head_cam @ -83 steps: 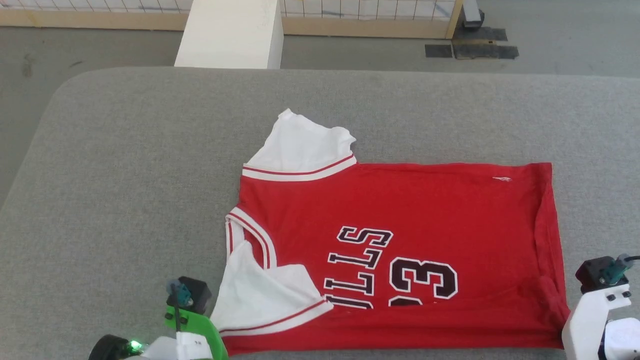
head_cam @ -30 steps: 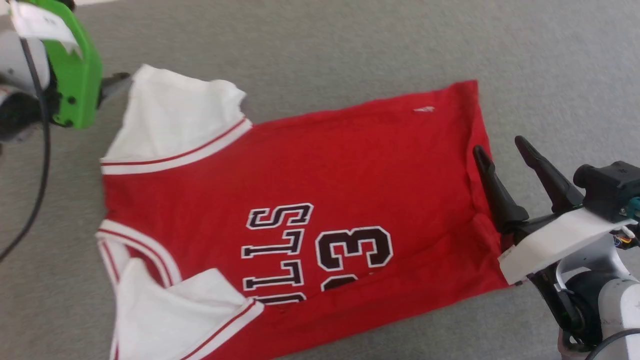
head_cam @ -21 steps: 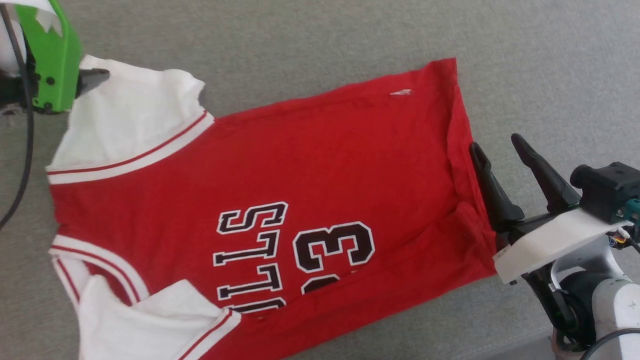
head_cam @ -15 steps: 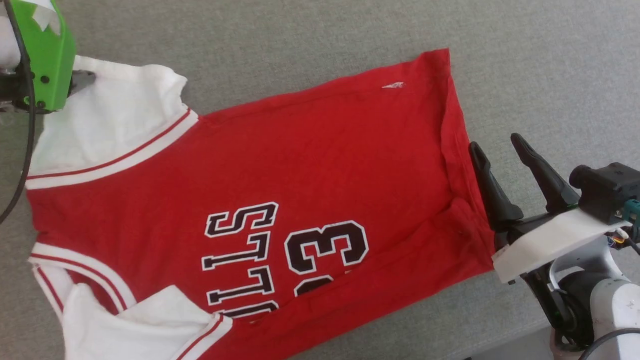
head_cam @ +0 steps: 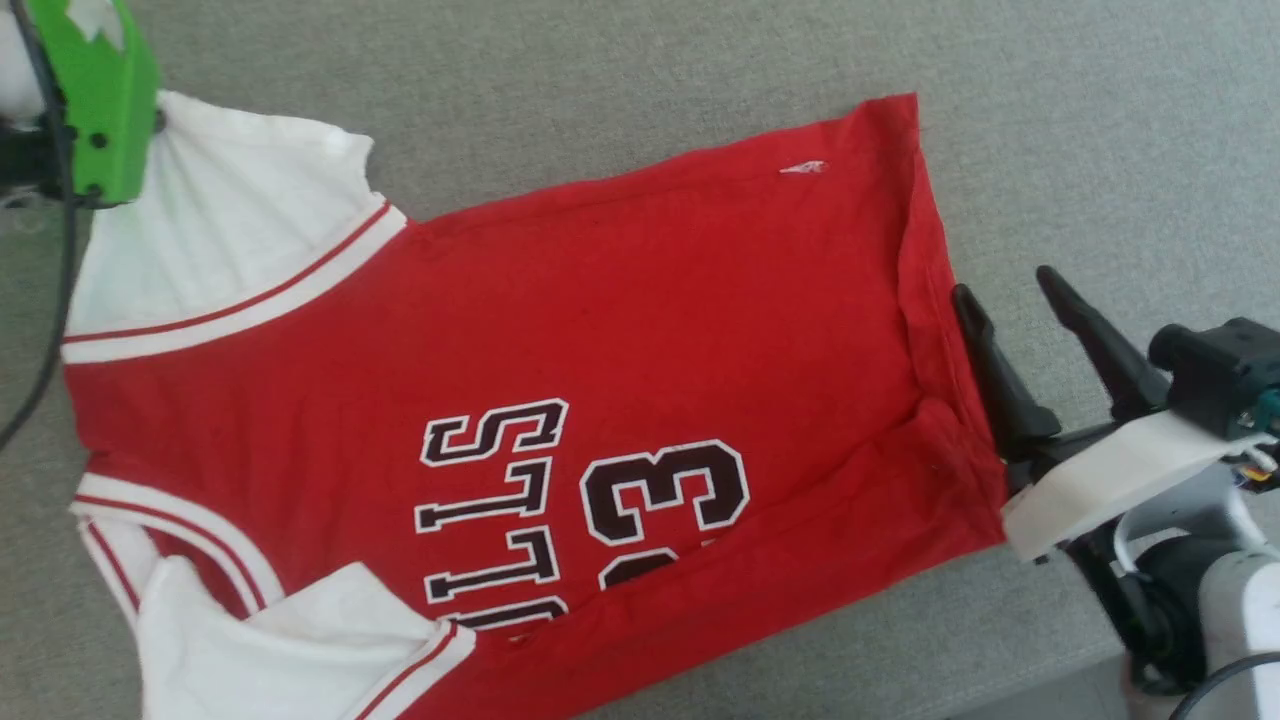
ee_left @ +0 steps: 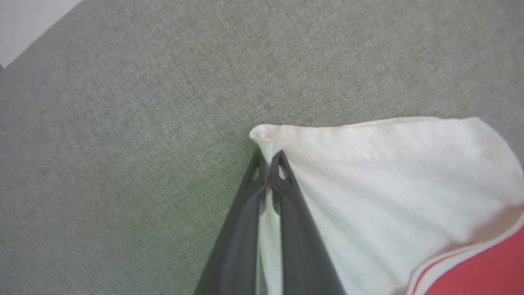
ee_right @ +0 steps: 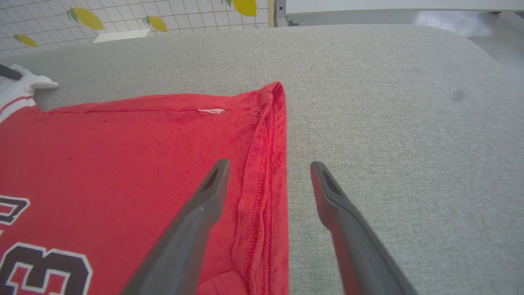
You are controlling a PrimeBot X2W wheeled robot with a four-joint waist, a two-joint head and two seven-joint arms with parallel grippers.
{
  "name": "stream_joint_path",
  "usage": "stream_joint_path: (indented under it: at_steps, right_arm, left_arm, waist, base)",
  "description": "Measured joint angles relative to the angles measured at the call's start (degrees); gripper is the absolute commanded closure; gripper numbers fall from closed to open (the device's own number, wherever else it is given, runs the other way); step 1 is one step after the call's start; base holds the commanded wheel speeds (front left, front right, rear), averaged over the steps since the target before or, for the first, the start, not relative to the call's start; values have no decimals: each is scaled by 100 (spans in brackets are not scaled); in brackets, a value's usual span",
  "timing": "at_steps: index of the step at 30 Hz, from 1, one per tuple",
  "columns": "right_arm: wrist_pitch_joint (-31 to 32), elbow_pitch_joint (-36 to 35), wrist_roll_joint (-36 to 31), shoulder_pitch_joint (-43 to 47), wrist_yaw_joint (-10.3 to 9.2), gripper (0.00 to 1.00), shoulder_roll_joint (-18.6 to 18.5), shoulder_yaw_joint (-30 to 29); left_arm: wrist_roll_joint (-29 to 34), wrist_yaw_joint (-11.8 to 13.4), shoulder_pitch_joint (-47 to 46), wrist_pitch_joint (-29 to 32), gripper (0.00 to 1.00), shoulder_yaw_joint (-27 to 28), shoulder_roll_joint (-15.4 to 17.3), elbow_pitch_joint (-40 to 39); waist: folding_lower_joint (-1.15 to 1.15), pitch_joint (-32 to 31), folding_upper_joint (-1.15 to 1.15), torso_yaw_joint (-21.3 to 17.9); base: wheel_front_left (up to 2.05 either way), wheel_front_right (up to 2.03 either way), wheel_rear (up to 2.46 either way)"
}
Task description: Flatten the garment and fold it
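Bright, even light all round; shadows faint and soft. Head view slightly soft: the garment [head_cam: 600, 330] holds its red, but its white sleeve [head_cam: 230, 230] washes out, folds nearly lost. Left wrist view softest (faint green cast on the table [ee_left: 123, 123] beside the sleeve). Right wrist view sharpest; beyond the garment the table edge bows, and pale glare sits on the floor [ee_right: 442, 18].

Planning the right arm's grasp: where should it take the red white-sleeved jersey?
Probably the red jersey's stitched bottom hem, coming from the grey padded surface beside it: the hem runs straight, already between the open right gripper's fingers.
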Motion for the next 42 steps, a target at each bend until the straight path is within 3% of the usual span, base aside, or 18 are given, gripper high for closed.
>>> stream_joint_path:
  at_steps: [5,9,14,18,28,39,40,41,42]
  right_arm:
    - [638,63,2,-154,0,0,-478,-125]
    - [1514,193,185,-464,0,0,-1057,-132]
    - [2510,533,622,-1184,0,0,-1806,141]
    - [2958,978,823,-1740,0,0,-2272,474]
    - [3116,2062,744,-2811,0,0,-3245,1578]
    - [3148,2859,689,-3364,0,0,-3655,2542]
    - [3164,2882,735,-3392,0,36,-3678,2587]
    - [3164,2906,786,-3421,0,92,-3690,2607]
    - [3163,2927,838,-3447,0,100,-3696,2629]
  left_arm:
    - [96,-64,133,-716,100,-20,-308,42]
    - [102,-159,281,-1141,100,-46,-549,-57]
    - [120,-165,522,-1577,100,-71,-734,-423]
    - [118,-48,730,-1858,100,-43,-835,-827]
    - [304,355,1021,-2353,100,-20,-985,-1734]
    - [410,506,1288,-2426,100,-132,-985,-2249]
    - [410,530,1301,-2427,100,-135,-981,-2272]
    - [411,546,1313,-2439,100,-138,-975,-2293]
    - [411,548,1321,-2443,100,-140,-970,-2306]
  waist:
    - [0,-242,0,174]
    - [0,-431,0,419]
    - [-1,-612,0,802]
    - [0,-687,0,1120]
    - [0,-623,0,1781]
    - [-1,-361,0,2166]
    - [-1,-344,0,2181]
    - [-1,-329,0,2192]
    - [-1,-319,0,2201]
  base:
    - [0,0,0]
    - [0,0,0]
    - [0,0,0]
    - [0,0,0]
    - [0,0,0]
    - [0,0,0]
    - [0,0,0]
    - [0,0,0]
    - [0,0,0]
